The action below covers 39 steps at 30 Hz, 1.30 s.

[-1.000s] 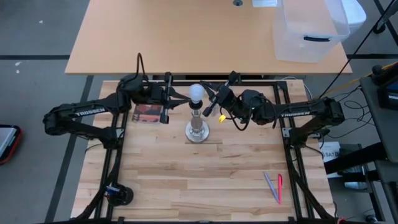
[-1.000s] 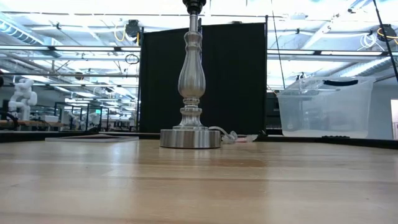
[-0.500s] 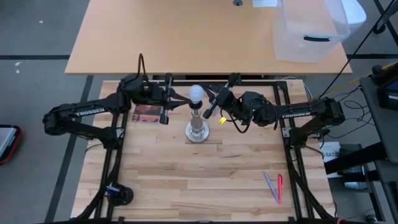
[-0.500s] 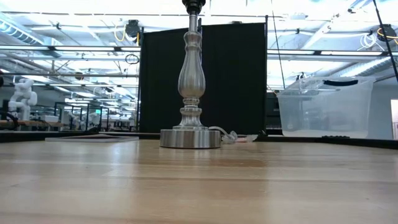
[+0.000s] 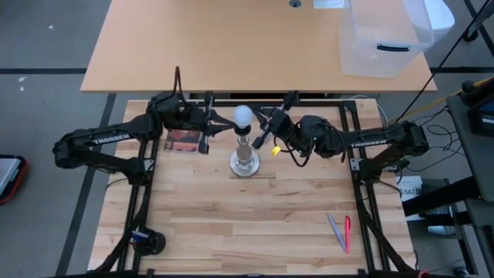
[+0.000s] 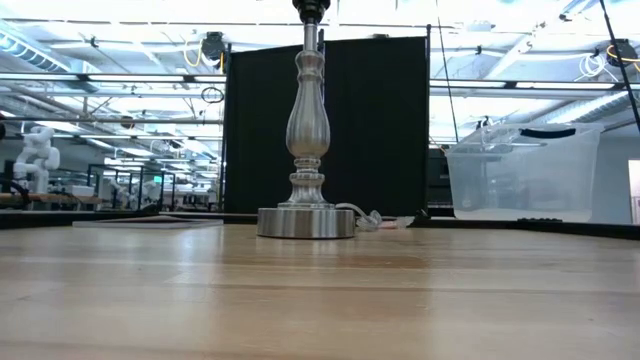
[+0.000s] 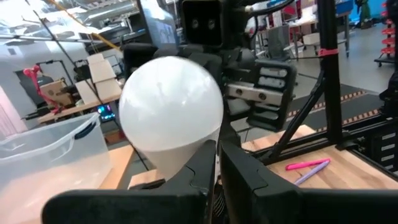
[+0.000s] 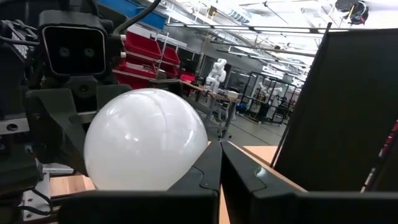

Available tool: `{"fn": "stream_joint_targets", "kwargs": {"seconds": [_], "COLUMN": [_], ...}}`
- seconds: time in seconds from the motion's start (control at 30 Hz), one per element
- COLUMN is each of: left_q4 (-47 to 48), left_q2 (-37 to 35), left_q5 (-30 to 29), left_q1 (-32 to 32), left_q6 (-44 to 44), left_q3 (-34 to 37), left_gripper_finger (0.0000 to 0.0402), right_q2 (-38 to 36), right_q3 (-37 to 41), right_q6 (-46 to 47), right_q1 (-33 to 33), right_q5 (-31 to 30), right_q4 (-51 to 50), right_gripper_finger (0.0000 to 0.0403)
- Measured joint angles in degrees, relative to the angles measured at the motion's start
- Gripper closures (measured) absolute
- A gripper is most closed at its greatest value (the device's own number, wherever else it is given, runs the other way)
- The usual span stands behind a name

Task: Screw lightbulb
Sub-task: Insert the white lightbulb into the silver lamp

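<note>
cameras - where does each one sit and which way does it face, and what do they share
High view: above the table, facing straight down on the lamp stand, the lightbulb and both arms.
Low view: at table-top height, facing level across the table; the stand fills it, no arm shows.
Left wrist view: on the left arm, facing the bulb past its own shut fingers.
Right wrist view: on the right arm, likewise, fingers shut.
Shared: both wrist views see the bulb and the opposite gripper behind it.
</note>
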<state>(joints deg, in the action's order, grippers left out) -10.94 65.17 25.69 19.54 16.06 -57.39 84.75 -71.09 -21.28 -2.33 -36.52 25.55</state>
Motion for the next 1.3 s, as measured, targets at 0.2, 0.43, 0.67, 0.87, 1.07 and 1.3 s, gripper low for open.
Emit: {"fn": "stream_joint_targets", "kwargs": {"seconds": [0.2, 0.43, 0.67, 0.87, 1.07, 1.3], "left_q4": [1.5, 2.59, 2.89, 2.47, 2.71, 5.23], "left_q2": [-0.01, 0.01, -0.03, -0.03, -0.03, -1.36], "left_q5": [-0.03, -0.59, -1.25, -1.61, -1.55, -1.25], "left_q1": [0.75, 1.72, 3.13, 3.99, 4.85, 6.26], "left_q6": [0.78, 0.79, 0.77, 0.47, -0.34, -0.12], "left_q3": [0.0, 0.0, 0.0, 0.0, 0.0, 0.0], "left_gripper_finger": [0.0372, 0.0372, 0.0372, 0.0372, 0.0372, 0.0372], "right_q2": [0.0, 0.02, 0.11, 0.52, 0.33, 0.31], "right_q3": [0.0, 0.0, 0.0, 0.24, 0.22, 0.2], "right_q6": [-0.26, -0.25, -0.41, 0.39, 0.21, -1.01], "right_q1": [-0.68, -1.21, -2.24, -2.58, -2.51, -2.42], "right_q5": [-0.42, -1.3, -0.98, -0.32, -3.52, -7.07], "right_q4": [-0.21, -0.58, -0.9, -3.16, -2.73, -2.75], "right_gripper_finger": [0.0403, 0.0403, 0.0403, 0.0403, 0.0403, 0.0403]}}
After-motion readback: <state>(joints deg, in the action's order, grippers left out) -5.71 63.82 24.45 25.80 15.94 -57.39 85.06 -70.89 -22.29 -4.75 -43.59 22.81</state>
